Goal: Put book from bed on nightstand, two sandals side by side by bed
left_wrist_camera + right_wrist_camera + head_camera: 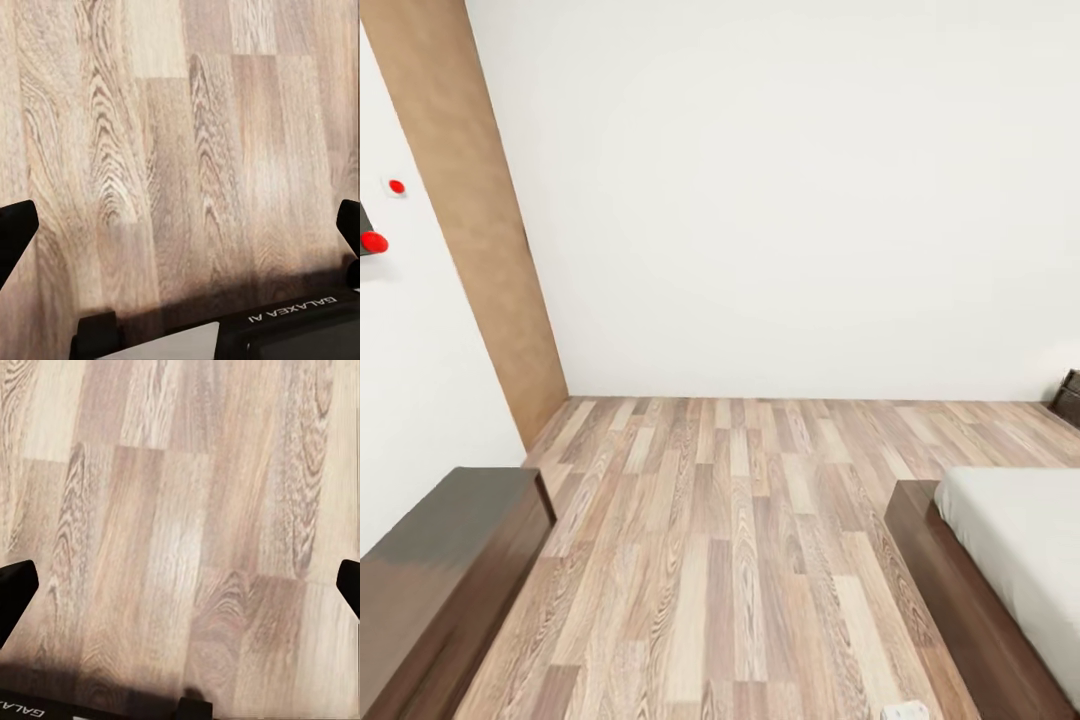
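Both grippers, left and right, hang spread and empty over bare floor. The bed lies at right. Judgement: turn toward the mattress to locate the book before reaching.

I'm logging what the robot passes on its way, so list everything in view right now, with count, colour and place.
Floor: one, brown wood planks, across the middle of the head view and under both wrist cameras.
Wall: white, ahead and at the left.
Door: one, light brown, on the left near the corner.
Red knobs: two, on the left wall.
Low cabinet: one, dark brown glossy, lower left against the wall.
Bed: one, light-grey mattress on a dark brown frame, lower right.
Dark item: one, at the right edge by the far wall; too cut off to name.
Left tool: black fingertips wide apart, open, over bare floor.
Right tool: black fingertips wide apart, open, over bare floor.
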Motion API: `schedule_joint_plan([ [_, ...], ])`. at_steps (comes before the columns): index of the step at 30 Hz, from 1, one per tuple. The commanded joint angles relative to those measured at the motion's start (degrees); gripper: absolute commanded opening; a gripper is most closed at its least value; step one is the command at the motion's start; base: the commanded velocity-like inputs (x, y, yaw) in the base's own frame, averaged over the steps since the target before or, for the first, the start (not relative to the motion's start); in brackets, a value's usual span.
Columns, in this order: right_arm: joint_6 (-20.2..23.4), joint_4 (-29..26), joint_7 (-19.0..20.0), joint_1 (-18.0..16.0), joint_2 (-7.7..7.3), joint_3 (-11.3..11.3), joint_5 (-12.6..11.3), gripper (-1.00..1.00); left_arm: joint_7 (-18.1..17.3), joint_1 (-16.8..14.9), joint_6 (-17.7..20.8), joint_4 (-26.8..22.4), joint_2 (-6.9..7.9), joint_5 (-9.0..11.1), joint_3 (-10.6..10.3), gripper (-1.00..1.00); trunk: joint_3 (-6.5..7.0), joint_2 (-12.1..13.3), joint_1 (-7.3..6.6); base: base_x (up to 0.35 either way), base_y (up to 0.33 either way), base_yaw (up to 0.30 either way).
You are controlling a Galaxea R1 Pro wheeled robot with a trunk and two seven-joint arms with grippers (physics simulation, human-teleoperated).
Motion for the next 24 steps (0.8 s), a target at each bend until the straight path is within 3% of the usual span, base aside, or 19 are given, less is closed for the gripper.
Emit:
schedule_joint_plan([
  [1, -0.33, 0.26, 0.39, -0.11, 0.03, 0.43, -0.64, 1.0, -0.21, -0.03, -0.17, 0.04, 0.02, 0.32, -0.21, 1.0, -0.08, -0.03, 0.0, 0.0, 0.0, -0.26],
  [24, -0.36, 0.26, 0.35, -0.11, 0.03, 0.44, -0.66, 1.0, -0.21, -0.03, -0.18, 0.04, 0.02, 0.32, -0.21, 1.0, -0.72, -0.03, 0.0, 0.0, 0.0, -0.26],
])
